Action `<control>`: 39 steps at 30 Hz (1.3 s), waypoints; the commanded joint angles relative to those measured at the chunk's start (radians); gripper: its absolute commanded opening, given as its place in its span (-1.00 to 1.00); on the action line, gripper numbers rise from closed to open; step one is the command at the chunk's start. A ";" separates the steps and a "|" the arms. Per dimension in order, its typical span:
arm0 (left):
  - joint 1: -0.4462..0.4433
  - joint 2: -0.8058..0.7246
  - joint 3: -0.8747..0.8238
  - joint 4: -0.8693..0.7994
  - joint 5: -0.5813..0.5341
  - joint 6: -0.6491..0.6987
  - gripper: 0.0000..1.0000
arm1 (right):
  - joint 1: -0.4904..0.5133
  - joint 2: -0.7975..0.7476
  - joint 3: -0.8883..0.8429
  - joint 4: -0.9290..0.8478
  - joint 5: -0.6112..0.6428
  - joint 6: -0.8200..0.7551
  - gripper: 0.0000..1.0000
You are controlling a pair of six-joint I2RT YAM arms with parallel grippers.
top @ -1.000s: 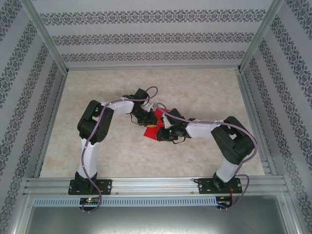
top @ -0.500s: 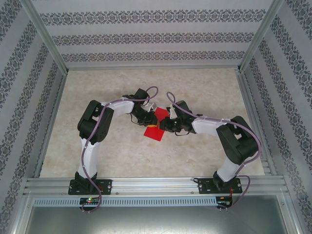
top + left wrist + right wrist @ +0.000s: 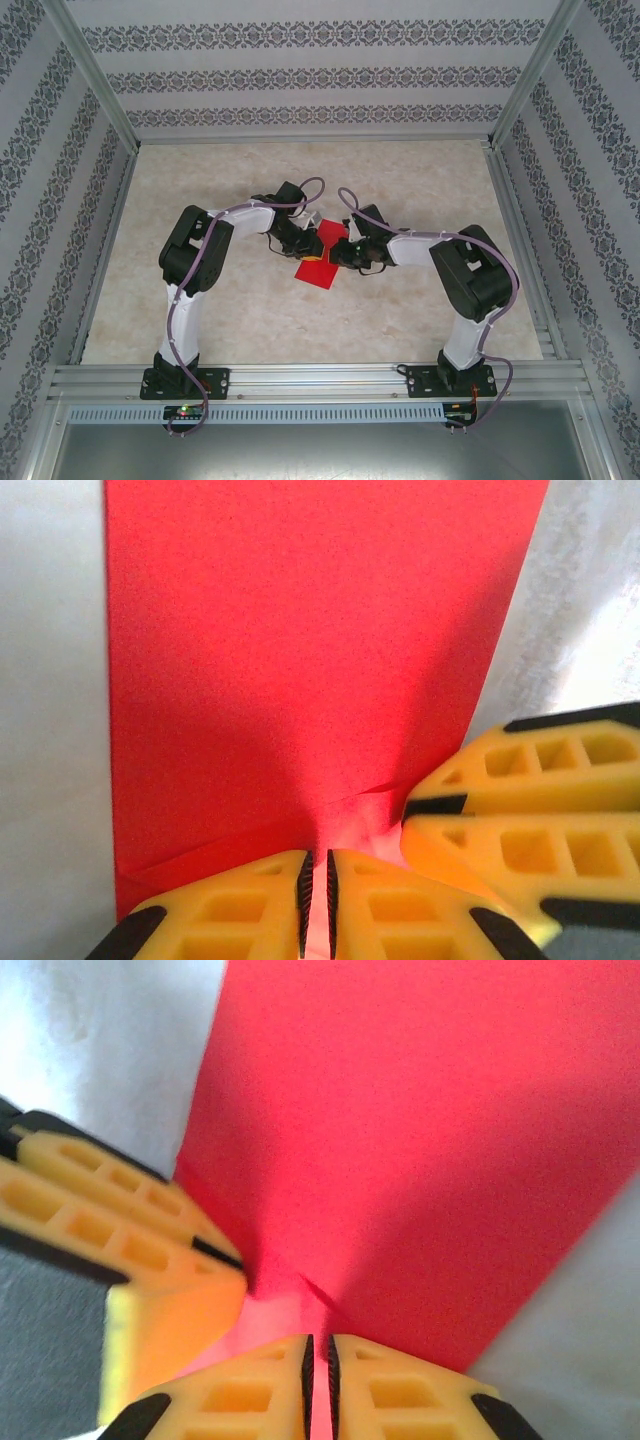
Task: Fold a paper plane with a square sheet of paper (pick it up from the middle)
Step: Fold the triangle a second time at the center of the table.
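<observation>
Logging square sheet of paper [image 3: 310,680]: I saw left gripper [image 3: 316,892] clamped on it and right gripper [image 3: 318,1375] moving over it, side by side, its length running ahead.

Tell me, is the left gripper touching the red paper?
Touching. The left wrist view shows the left gripper pinching the paper near its middle between shut fingers.

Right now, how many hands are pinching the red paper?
1. The left hand is shut on a raised, bunched bit of the red paper; the right hand is part open, moving over the paper, close beside the left one.
</observation>
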 commanded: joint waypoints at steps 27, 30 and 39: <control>0.006 0.068 -0.008 -0.034 -0.072 0.032 -0.64 | 0.164 -0.079 -0.073 0.017 0.008 0.034 -0.70; 0.006 0.061 -0.008 -0.036 -0.074 0.034 -0.64 | 0.163 -0.053 -0.068 0.003 0.020 0.018 -0.70; 0.016 0.049 0.002 -0.028 -0.070 0.024 -0.64 | 0.166 -0.063 -0.151 0.014 0.014 0.030 -0.71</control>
